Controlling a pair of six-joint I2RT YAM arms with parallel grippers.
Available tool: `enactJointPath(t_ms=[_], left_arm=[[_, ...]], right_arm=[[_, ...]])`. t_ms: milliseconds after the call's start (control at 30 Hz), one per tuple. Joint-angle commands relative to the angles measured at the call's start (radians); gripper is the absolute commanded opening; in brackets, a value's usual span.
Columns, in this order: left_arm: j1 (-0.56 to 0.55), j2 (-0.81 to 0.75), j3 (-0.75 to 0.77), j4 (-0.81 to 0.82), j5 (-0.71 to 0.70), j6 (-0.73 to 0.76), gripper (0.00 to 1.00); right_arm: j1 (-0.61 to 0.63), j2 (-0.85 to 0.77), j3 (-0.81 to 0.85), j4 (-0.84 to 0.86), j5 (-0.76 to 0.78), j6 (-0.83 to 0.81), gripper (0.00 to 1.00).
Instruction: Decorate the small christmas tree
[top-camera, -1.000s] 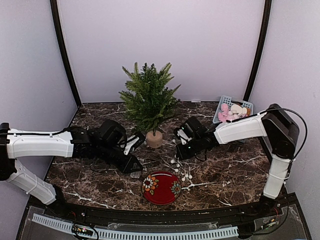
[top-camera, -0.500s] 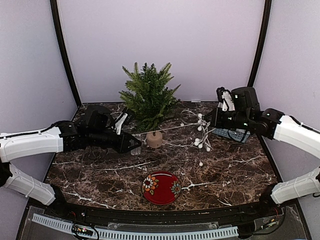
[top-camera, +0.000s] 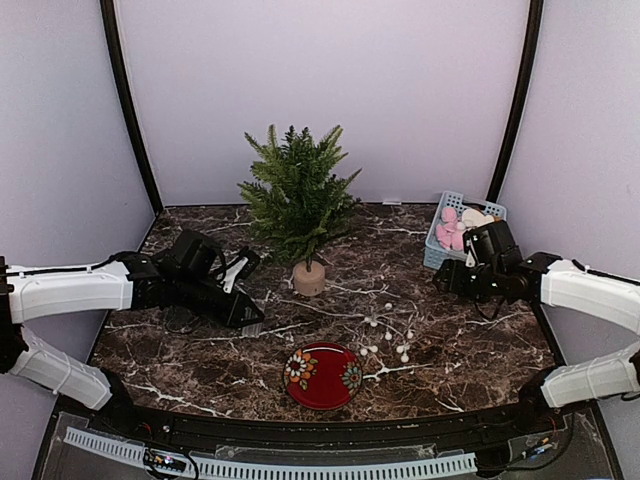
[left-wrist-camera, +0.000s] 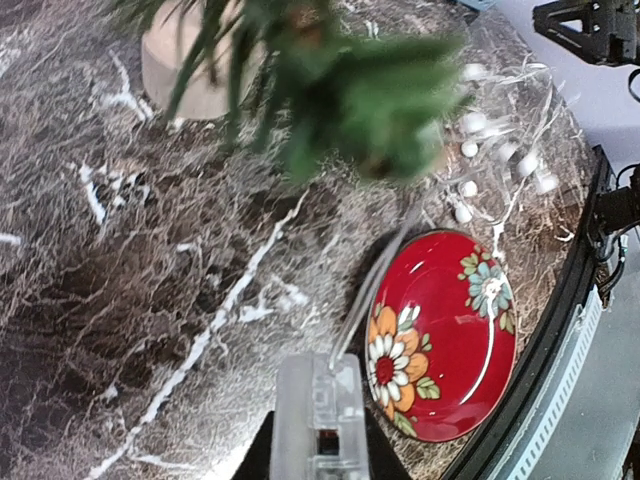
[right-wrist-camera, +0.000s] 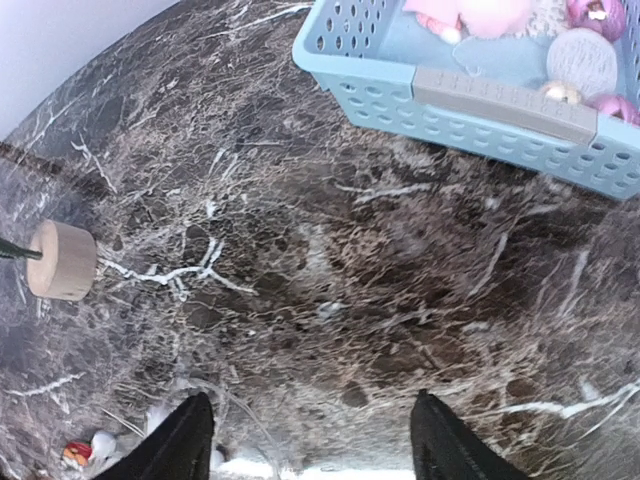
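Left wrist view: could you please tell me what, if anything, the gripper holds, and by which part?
The left gripper holds the white-ball garland by the clear plastic box at its end.

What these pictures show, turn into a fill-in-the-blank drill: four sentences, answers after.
The flowered plate in front of the small christmas tree is ____.
The basket beside the right gripper is light ____.
The white bead garland lies on the ____, not on the tree.
The right gripper's jaws stand ____.
Missing words: red; blue; table; open.
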Motion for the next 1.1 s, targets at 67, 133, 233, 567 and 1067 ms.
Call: enactJointPath(t_ms=[67, 133, 233, 567, 1067], left_arm=[[0.005, -0.012, -0.03, -0.051, -0.007, 0.016, 0.02], [0.005, -0.006, -0.033, -0.056, -0.011, 0.013, 0.02], [0.006, -0.003, -0.043, -0.047, 0.002, 0.009, 0.02], [0.006, 0.01, -0.049, -0.016, 0.014, -0.002, 0.02], [0.101, -0.067, -0.059, -0.141, -0.164, -0.062, 0.0]], right_arm=[[-0.009, -0.036, 0.057, -0.075, 0.13, -0.077, 0.86], [-0.015, -0.043, 0.074, -0.078, 0.095, -0.103, 0.9], [-0.014, -0.04, 0.066, 0.007, -0.109, -0.167, 0.93], [0.175, 0.256, 0.162, 0.071, -0.206, -0.156, 0.88], [0.113, 0.159, 0.394, -0.128, 0.147, -0.043, 0.0]])
